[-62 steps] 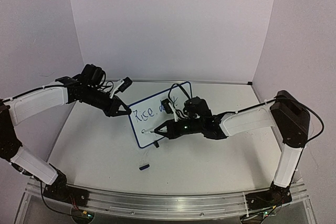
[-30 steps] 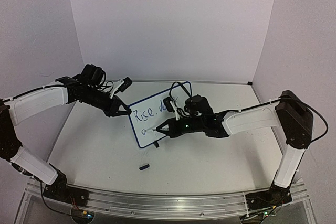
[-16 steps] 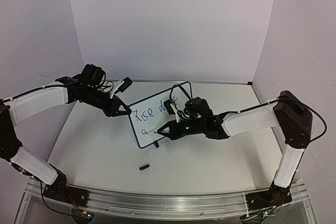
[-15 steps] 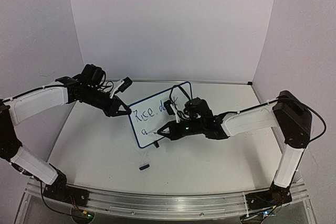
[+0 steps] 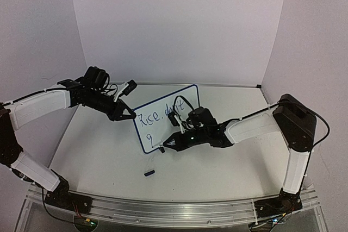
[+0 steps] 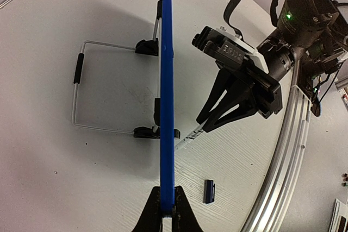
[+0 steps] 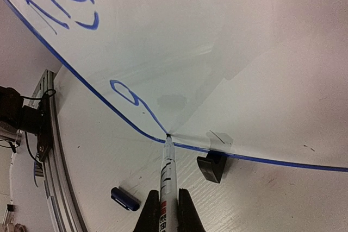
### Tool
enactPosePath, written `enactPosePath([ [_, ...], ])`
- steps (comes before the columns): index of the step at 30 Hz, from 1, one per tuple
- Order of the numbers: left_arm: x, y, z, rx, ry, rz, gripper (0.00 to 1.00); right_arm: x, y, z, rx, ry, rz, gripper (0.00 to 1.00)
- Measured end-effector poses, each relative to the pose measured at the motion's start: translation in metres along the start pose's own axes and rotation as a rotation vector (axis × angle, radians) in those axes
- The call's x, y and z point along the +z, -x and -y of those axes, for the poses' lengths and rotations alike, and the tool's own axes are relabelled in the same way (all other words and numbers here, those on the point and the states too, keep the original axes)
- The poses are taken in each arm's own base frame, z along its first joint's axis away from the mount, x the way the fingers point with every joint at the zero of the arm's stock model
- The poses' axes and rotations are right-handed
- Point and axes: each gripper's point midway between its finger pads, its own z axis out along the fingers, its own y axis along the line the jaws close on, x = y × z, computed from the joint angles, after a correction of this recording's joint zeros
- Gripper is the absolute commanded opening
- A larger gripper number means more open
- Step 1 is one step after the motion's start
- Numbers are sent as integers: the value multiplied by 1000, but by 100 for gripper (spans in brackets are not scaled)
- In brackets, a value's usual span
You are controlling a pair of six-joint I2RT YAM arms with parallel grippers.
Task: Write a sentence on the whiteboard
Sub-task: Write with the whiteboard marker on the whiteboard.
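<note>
Small white whiteboard [image 5: 163,133] with thin blue frame is standing upright mid-table, its blue handwritten sentence [image 5: 155,118] reading "Rice, don't", a "g" below. The left gripper [image 5: 132,116] is pinching its left edge. The right gripper [image 7: 168,196] is clamping a white marker pen [image 7: 167,167], tip touching the lower-left corner. A small blue cap [image 5: 149,172] is lying on open tabletop [image 5: 98,150] nearer the arms.

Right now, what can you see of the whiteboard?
The whiteboard is a white panel in a thin blue frame with rounded corners, propped on the table by black clip feet and a wire stand. The unfinished sentence is blue: one line, one letter below. The left gripper pinches its edge; the marker in the right gripper touches its lower corner.
</note>
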Motion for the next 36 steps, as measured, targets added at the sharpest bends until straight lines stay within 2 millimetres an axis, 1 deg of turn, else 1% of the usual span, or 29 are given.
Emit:
enactPosePath([
  [8, 0, 0, 0, 0, 0, 0, 0, 1, 1, -5, 14, 21, 3, 0],
  [14, 0, 0, 0, 0, 0, 0, 0, -1, 10, -19, 11, 82, 29, 0],
  [16, 0, 0, 0, 0, 0, 0, 0, -6, 13, -24, 8, 97, 36, 0],
  [19, 0, 0, 0, 0, -1, 0, 0, -27, 28, -40, -16, 122, 85, 0],
  [23, 0, 0, 0, 0, -1, 0, 0, -45, 44, -51, -37, 123, 145, 0],
  [26, 0, 0, 0, 0, -1, 0, 0, -49, 50, -48, -37, 104, 171, 0],
  [30, 0, 0, 0, 0, -1, 0, 0, -49, 52, -38, -25, 71, 177, 0],
  [36, 0, 0, 0, 0, -1, -1, 0, -40, 44, -25, -5, 41, 148, 0],
])
